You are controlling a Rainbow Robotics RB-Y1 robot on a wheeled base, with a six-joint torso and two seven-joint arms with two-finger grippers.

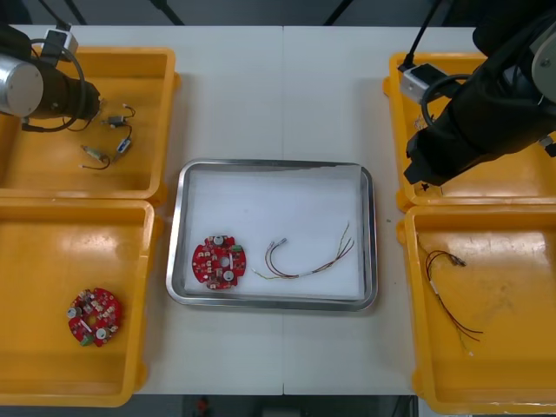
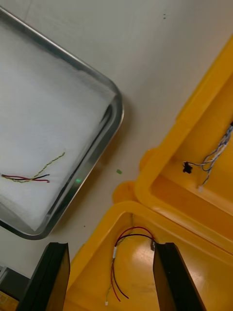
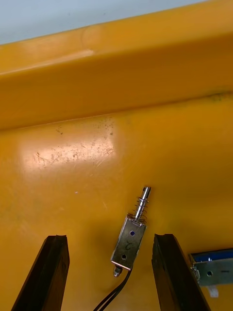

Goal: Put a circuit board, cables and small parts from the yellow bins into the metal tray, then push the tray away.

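Small-parts step: left end effector (image 3: 110,238) spread, straddling a small metal part (image 3: 131,234) in the far-left-corner yellow bin (image 1: 104,52). Next: lower and pinch. Circuit board (image 1: 219,261) and cable (image 1: 306,259) lie in the metal tray (image 1: 174,261). Right end effector (image 2: 110,247) spread, over the far-right yellow bin.

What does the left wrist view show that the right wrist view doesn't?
Left wrist, not right: a small metal part lying under the open left tool, with a second part beside it. Right wrist, not left: the metal tray holding a red and yellow cable, a blue and white cable in a yellow bin, and the open right tool. Both: yellow bin floor.
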